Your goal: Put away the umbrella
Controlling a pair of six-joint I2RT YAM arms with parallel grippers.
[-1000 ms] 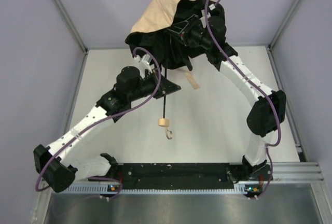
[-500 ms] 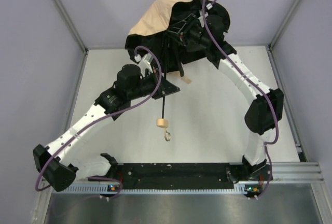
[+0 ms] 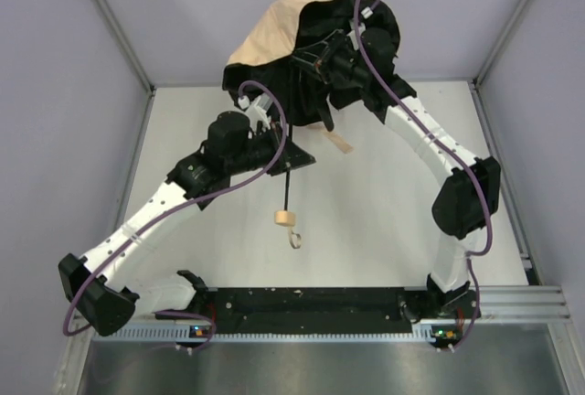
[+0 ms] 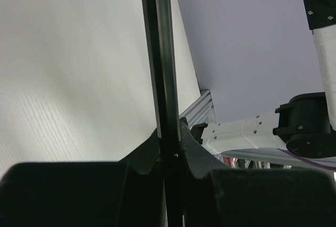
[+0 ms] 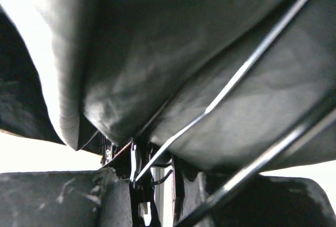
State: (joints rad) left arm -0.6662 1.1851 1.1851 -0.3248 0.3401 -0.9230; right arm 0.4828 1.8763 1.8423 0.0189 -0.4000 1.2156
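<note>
The umbrella (image 3: 270, 34) hangs half open above the far table edge, beige outside and black inside. Its thin black shaft (image 3: 288, 185) runs toward me and ends in a small tan handle (image 3: 285, 218) with a loop strap (image 3: 296, 240). My left gripper (image 3: 291, 153) is shut on the shaft (image 4: 160, 53), which passes between its fingers (image 4: 197, 151). My right gripper (image 3: 315, 57) is buried under the canopy. In the right wrist view it (image 5: 152, 179) is closed around the rib cluster near the shaft, with the black lining (image 5: 173, 43) and metal ribs (image 5: 236, 80) overhead.
A tan closure strap (image 3: 340, 144) dangles below the canopy over the white table (image 3: 393, 221). Grey walls enclose the table on the left, back and right. A black rail (image 3: 311, 302) runs along the near edge between the arm bases.
My right gripper has barely moved inside the canopy, and the black fabric looks much as before. The tan closure strap swung. The left gripper and shaft have barely moved.
</note>
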